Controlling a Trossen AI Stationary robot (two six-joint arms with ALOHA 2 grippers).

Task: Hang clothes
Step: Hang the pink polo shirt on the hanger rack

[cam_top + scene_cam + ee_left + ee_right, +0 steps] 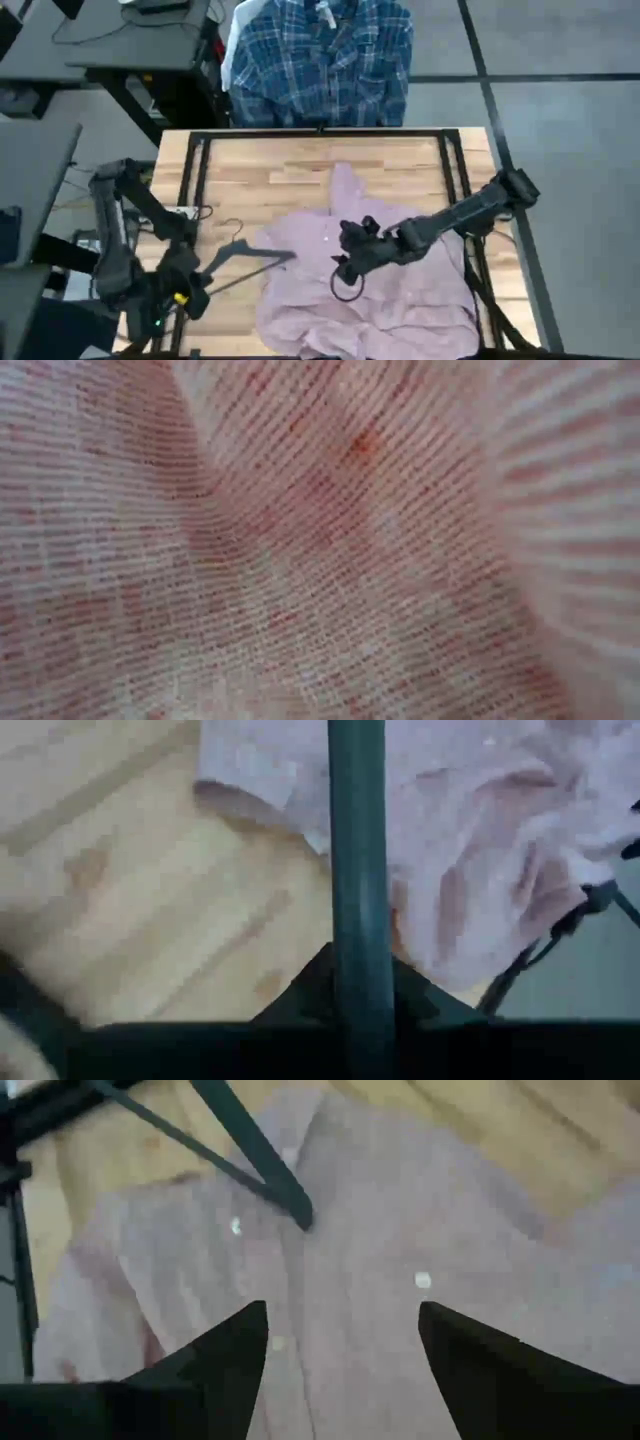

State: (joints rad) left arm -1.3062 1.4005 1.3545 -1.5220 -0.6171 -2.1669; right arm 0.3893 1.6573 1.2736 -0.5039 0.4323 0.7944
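One pink shirt (pixel 400 290) lies crumpled on the tabletop (pixel 270 175) directly beneath the right tool (pixel 345 262), whose fingers stand spread well above the fabric. One blue-and-white plaid shirt (pixel 318 60) hangs beyond the tabletop's far edge, well away from both tools. The left tool (pixel 192 290), pressed together, pinches one dark flat hanger (pixel 245 255) whose far end hovers above the pink shirt's edge.

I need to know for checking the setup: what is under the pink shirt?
The pink shirt lies on the wooden table. One hanger tip hovers above its side edge. Anything beneath the cloth is covered.
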